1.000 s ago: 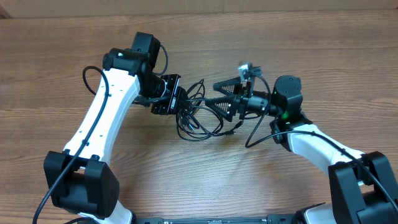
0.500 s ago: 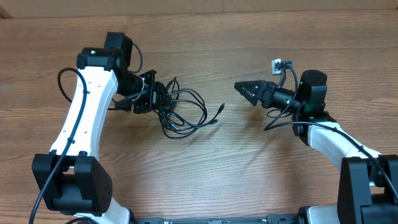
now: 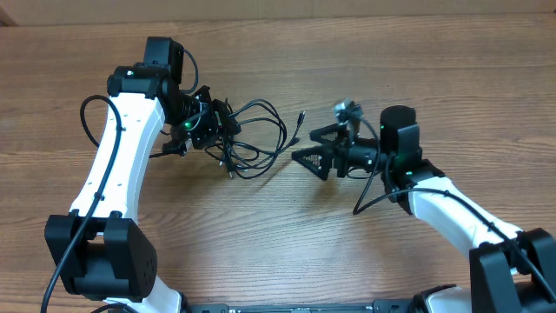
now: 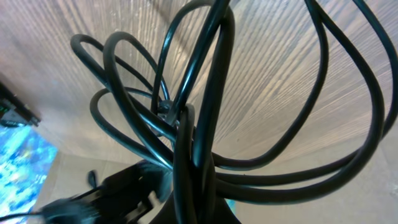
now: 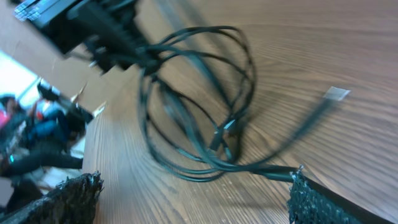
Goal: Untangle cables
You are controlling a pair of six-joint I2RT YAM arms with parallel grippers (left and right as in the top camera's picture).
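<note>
On the wooden tabletop [image 3: 287, 243] the light, floppy cables [image 3: 261, 143] are pinched at their knot by the left fingers [image 3: 217, 130], and the wide-spread right fingers [image 3: 309, 157] should, I think, take the free plug end [image 3: 301, 114].

even overhead light, soft shadows, wrist views blurred

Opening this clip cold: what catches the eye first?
A snarl of looping black cables lies left of the table's centre, bunched at one side in the left hand. Facing it from the right, the right hand is spread wide open close to the loops. One loose plug end pokes out of the tangle toward it.
</note>
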